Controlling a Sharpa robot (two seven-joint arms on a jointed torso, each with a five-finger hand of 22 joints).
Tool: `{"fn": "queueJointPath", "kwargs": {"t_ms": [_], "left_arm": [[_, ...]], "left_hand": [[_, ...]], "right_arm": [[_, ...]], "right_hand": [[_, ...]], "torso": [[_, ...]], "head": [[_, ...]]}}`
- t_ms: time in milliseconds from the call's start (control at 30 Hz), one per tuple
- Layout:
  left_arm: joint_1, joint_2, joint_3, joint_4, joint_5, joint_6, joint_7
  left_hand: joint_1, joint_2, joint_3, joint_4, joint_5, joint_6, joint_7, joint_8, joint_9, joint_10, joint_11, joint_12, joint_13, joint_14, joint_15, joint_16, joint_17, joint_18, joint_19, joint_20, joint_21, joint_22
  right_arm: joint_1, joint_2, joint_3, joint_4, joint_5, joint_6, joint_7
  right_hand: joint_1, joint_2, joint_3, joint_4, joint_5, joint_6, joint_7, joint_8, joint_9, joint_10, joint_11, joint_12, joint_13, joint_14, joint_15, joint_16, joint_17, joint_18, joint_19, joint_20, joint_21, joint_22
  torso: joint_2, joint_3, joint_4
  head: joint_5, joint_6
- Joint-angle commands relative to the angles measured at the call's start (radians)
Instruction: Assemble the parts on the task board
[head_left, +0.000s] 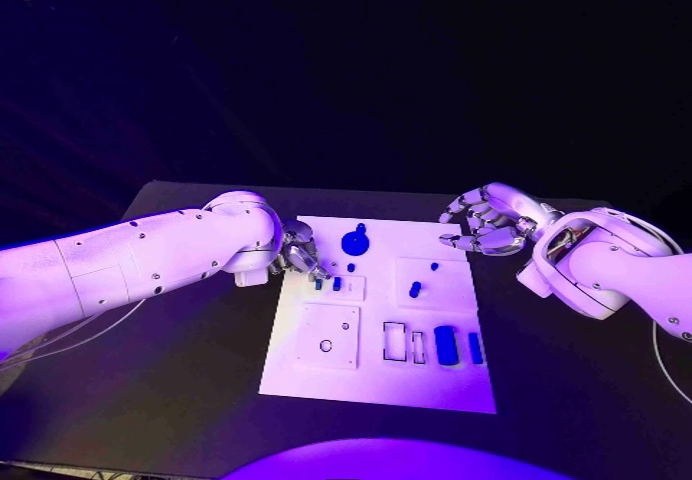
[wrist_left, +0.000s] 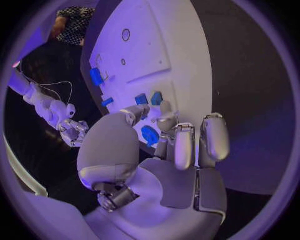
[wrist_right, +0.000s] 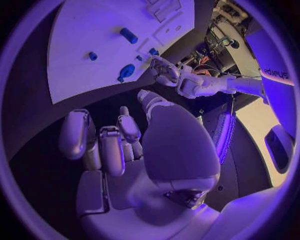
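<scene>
Your left hand (head_left: 299, 255) was over the far-left part of the task board (head_left: 433, 390), fingertips down beside two small upright blue pegs (head_left: 327, 284) standing in a raised white block. You could not tell from the head view whether the fingers touched the pegs. In the left wrist view the same hand (wrist_left: 169, 145) had its fingers apart and reaching toward the board (wrist_left: 156, 30), with nothing seen between them; a round blue piece (wrist_left: 150, 135) lay just past the fingertips and two blue pegs (wrist_left: 149, 98) stood a little beyond.

Your right hand (head_left: 490, 222) hung off the board's far right corner, over the black table (head_left: 173, 400), fingers loosely curled and apart, holding nothing. The right wrist view showed that hand (wrist_right: 125, 145) above bare table, well apart from the parts.

On the board: a round blue piece with a small knob (head_left: 355, 239) near the far edge, two small blue pegs (head_left: 415, 290) in the block right of centre, a larger blue cylinder (head_left: 446, 344) and a slim blue bar (head_left: 475, 348) lying near the right edge beside two empty rectangular slots (head_left: 394, 341). A white plate with a small ring hole (head_left: 327, 337) sat on the near-left part.
</scene>
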Motion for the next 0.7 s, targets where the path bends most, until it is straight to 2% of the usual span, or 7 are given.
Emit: {"fn": "queueJointPath", "kwargs": {"t_ms": [33,333,467,500,567,633,700], "left_arm": [[0.000,-0.001,0.001,0.001,-0.001,-0.011,0.002],[-0.001,-0.016,0.006,0.008,0.031,-0.074,0.041],[0.000,-0.027,0.011,0.015,0.111,-0.172,0.143],[0.000,-0.029,0.012,0.017,0.134,-0.204,0.180],[0.000,-0.033,0.013,0.021,0.174,-0.269,0.261],[0.000,-0.035,0.014,0.029,0.198,-0.328,0.354],[-0.001,-0.036,0.014,0.037,0.182,-0.360,0.416]], "left_hand": [[0.000,-0.001,-0.010,0.004,-0.006,0.002,0.006,-0.005,0.002,-0.004,0.002,-0.004,-0.001,0.064,0.000,0.000,0.108,-0.012,0.003,0.001,-0.005,-0.002],[0.034,0.003,-0.055,0.033,-0.003,-0.034,0.020,-0.022,0.006,-0.044,0.015,-0.037,-0.044,0.059,0.010,-0.009,0.092,-0.005,-0.021,0.006,-0.023,-0.035],[0.066,0.007,-0.097,0.040,0.000,-0.101,0.051,-0.045,0.005,-0.152,0.043,-0.120,-0.160,0.027,0.035,-0.056,0.009,0.018,-0.109,0.025,-0.087,-0.148],[0.078,0.008,-0.109,0.040,0.000,-0.126,0.064,-0.052,0.002,-0.218,0.055,-0.171,-0.230,-0.005,0.046,-0.099,-0.062,0.033,-0.172,0.034,-0.134,-0.227],[0.106,0.009,-0.126,0.040,0.002,-0.184,0.091,-0.064,-0.007,-0.297,0.081,-0.209,-0.263,-0.094,0.070,-0.206,-0.222,0.065,-0.313,0.055,-0.249,-0.400],[0.171,0.007,-0.131,0.036,0.004,-0.242,0.115,-0.075,-0.025,-0.362,0.105,-0.239,-0.291,-0.161,0.091,-0.280,-0.329,0.086,-0.399,0.075,-0.338,-0.513],[0.286,0.011,-0.099,-0.002,0.012,-0.278,0.129,-0.085,-0.045,-0.415,0.116,-0.278,-0.326,-0.167,0.100,-0.289,-0.343,0.089,-0.397,0.086,-0.359,-0.528]], "right_arm": [[0.000,0.000,0.000,0.002,-0.005,0.004,0.011],[0.000,0.000,0.000,0.001,-0.005,0.004,0.012],[0.000,0.000,0.000,0.000,-0.005,0.003,0.013],[0.000,0.000,0.000,-0.001,-0.005,0.003,0.013],[-0.001,0.000,0.000,-0.001,-0.005,0.001,0.013],[-0.001,0.000,0.000,-0.002,-0.005,0.000,0.014],[-0.001,-0.001,0.000,-0.002,-0.005,-0.002,0.014]], "right_hand": [[-0.009,0.000,0.004,0.002,0.006,-0.006,0.001,0.004,-0.002,-0.006,0.000,-0.005,-0.001,0.061,-0.009,-0.005,0.097,0.013,-0.007,-0.003,-0.004,0.048],[-0.009,0.000,0.004,0.002,0.006,-0.006,0.001,0.004,-0.002,-0.006,0.000,-0.005,-0.001,0.061,-0.009,-0.005,0.097,0.013,-0.007,-0.003,-0.004,0.048],[-0.011,0.000,0.003,0.003,0.006,-0.006,0.001,0.005,-0.002,-0.006,0.000,-0.005,-0.001,0.061,-0.009,-0.005,0.097,0.014,-0.007,-0.003,-0.005,0.047],[-0.011,0.000,0.003,0.003,0.006,-0.006,0.001,0.005,-0.002,-0.006,0.000,-0.005,-0.001,0.061,-0.009,-0.005,0.097,0.014,-0.007,-0.003,-0.005,0.047],[-0.011,0.000,0.003,0.003,0.006,-0.006,0.001,0.005,-0.002,-0.006,0.000,-0.005,-0.001,0.061,-0.009,-0.005,0.097,0.014,-0.007,-0.003,-0.005,0.047],[-0.011,0.000,0.004,0.003,0.006,-0.006,0.001,0.005,-0.002,-0.006,0.000,-0.005,-0.001,0.061,-0.009,-0.006,0.096,0.014,-0.007,-0.003,-0.005,0.048],[-0.011,0.001,0.004,0.002,0.006,-0.006,0.001,0.005,-0.002,-0.006,0.000,-0.005,-0.001,0.061,-0.009,-0.007,0.095,0.014,-0.008,-0.003,-0.006,0.047]], "torso": [[0.000,0.0000,-0.0002],[0.000,-0.0009,-0.0002],[-0.001,-0.0008,0.0006],[-0.001,-0.0004,0.0006],[0.000,-0.0005,0.0009],[0.000,-0.0006,0.0013],[0.000,-0.0011,0.0012]], "head": [[0.000,0.000],[-0.003,0.003],[-0.007,0.006],[-0.008,0.006],[-0.010,0.007],[-0.011,0.009],[-0.012,0.010]]}}
